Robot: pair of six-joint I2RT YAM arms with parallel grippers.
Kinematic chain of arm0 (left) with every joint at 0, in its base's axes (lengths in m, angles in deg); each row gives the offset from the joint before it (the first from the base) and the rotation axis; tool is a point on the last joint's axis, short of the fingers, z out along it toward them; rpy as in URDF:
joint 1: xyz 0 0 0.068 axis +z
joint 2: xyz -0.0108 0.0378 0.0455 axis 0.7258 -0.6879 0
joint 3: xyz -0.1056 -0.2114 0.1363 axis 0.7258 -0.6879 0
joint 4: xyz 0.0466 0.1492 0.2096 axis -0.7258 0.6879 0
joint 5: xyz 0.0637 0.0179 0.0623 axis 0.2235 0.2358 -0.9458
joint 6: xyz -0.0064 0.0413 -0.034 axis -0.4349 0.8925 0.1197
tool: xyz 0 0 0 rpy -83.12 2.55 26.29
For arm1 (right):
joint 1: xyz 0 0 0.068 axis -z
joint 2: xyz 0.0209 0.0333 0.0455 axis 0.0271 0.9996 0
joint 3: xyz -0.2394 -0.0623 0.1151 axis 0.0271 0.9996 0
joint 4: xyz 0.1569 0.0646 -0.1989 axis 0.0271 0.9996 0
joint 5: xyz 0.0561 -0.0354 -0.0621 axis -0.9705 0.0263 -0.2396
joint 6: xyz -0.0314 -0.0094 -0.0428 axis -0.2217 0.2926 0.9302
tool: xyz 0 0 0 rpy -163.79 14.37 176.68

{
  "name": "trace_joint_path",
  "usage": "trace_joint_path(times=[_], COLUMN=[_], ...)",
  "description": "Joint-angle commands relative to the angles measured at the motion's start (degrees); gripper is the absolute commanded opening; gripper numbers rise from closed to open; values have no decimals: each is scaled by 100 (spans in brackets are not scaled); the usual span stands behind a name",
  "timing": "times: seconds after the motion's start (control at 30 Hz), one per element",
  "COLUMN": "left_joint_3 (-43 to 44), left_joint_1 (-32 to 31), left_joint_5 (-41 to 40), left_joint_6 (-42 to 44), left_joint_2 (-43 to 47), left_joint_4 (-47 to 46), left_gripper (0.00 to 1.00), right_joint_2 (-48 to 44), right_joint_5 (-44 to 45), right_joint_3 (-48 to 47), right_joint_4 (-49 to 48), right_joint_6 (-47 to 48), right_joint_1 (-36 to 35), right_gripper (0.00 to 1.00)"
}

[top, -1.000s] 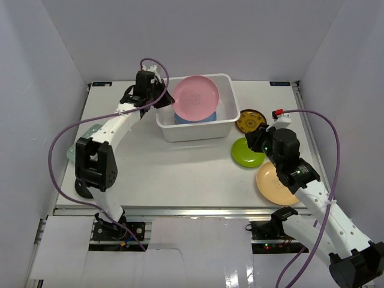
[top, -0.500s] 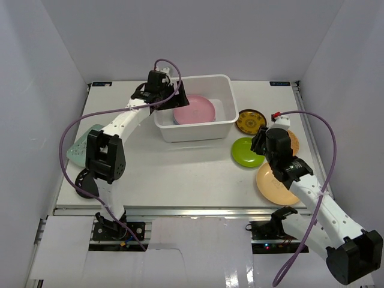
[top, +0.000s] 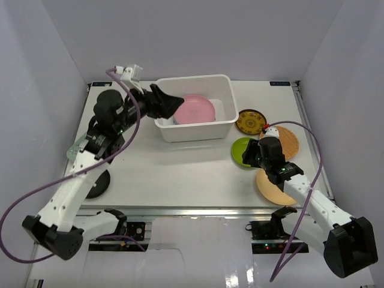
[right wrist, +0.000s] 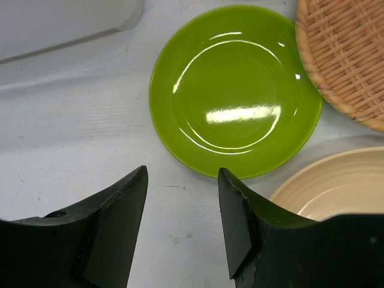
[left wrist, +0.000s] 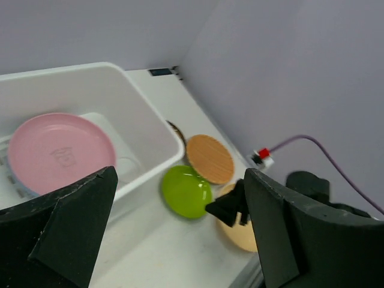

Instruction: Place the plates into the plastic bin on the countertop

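Note:
The white plastic bin (top: pixel 193 78) stands at the back of the countertop (top: pixel 174 168). A pink plate (top: pixel 194 109) lies in it, on top of a blue plate (left wrist: pixel 17 186). My left gripper (top: pixel 176 103) hovers wide open and holding nothing over the bin's left rim. To the right of the bin lie a lime green plate (right wrist: pixel 234 90), a dark yellow-patterned plate (top: pixel 250 121), a ribbed orange plate (right wrist: pixel 348 54) and a tan plate (right wrist: pixel 336 186). Just short of the green plate's near edge, my right gripper (right wrist: pixel 182 173) is open with nothing between its fingers.
A mint-green plate (top: pixel 75 150) and a black plate (top: pixel 96 183) lie at the far left, partly covered by my left arm. White walls close in the table on three sides. A metal rail (top: pixel 180 210) runs along the front edge.
My left gripper let go of the pink plate, which now lies flat in the bin, then opened wide and drew back to the left. My right gripper widened beside the green plate.

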Motion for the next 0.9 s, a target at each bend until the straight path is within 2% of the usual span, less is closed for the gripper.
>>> trace_joint_path(times=[0.0,0.1,0.17,0.2,0.23,0.33,0.37,0.43,0.5,0.67,0.77,0.87], left_joint_3=[-1406,-2269,-2518,-2606,-2703,-2283,-2108,-1538,-1193,-9,782,1084], left_joint_1=[-564,-1354,-1802,-2301,-2819,-3481,-3840,-4123,-4248,-4485,-4564,-4591], left_joint_5=[228,-385,-738,-1096,-1309,-2109,-2293,-2488,-2655,-2769,-2963,-3173], left_joint_6=[-428,-919,-1174,-1376,-1413,-1466,-1448,-1474,-1623,-1774,-1773,-1782], left_joint_2=[338,761,779,718,474,-264,-858,-1772,-2321,-3919,-4563,-5108], left_joint_4=[-25,-94,-349,-472,-708,-798,-807,-815,-859,-903,-562,-446], left_gripper=[97,96,97,97,97,97,97,97,97,97,94,89], right_joint_2=[-533,-946,-1218,-1298,-1403,-1492,-1518,-1641,-1712,-1852,-1984,-2098], right_joint_5=[171,680,1171,1261,1262,921,789,412,243,225,120,23], right_joint_3=[-315,-1122,-1823,-2019,-2404,-2899,-3048,-3085,-3067,-3129,-3058,-2944], right_joint_4=[-201,149,309,327,327,450,450,441,433,836,916,890], right_joint_6=[-109,128,347,418,523,507,480,366,305,409,427,427], right_joint_1=[8,17,17,17,8,17,17,17,17,17,17,17], right_gripper=[57,56,57,56,57,57,57,57,57,57,57,57])
